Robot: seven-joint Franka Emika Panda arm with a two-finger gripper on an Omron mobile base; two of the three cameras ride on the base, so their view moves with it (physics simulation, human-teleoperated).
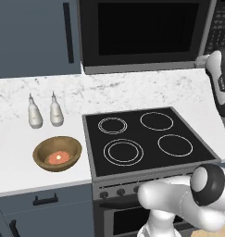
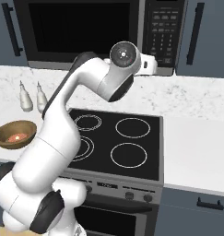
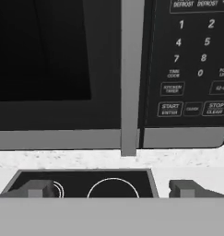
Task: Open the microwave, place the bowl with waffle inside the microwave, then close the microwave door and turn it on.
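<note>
— End effector (image 3: 113, 189) state and position?
— Its two dark fingertips (image 3: 39, 188) are seen set wide apart in the hand view, with nothing held between them. It is raised in front of the microwave (image 2: 99, 34), facing the lower right part of the appliance.

— What is seen straight ahead of it?
— The microwave door (image 3: 53, 69) is shut; its dark window lies ahead and to the left, and a vertical steel-grey handle bar (image 3: 130, 78) stands just ahead, between the window and the button panel (image 3: 191, 64), which lies ahead and to the right.

— Where is the bowl with waffle (image 1: 57, 153) found?
— It is placed on the white bench (image 1: 21, 152), well below the end effector and far to its left, just left of the stove (image 1: 144, 139). The waffle lies flat inside it.

— What else is noted around it?
— Two white bottles (image 1: 44, 111) are stood upright just behind the bowl, against the marble backsplash. The black four-ring stove is set directly beneath the end effector. A blue-grey cabinet (image 1: 35, 37) is hung left of the microwave.
</note>
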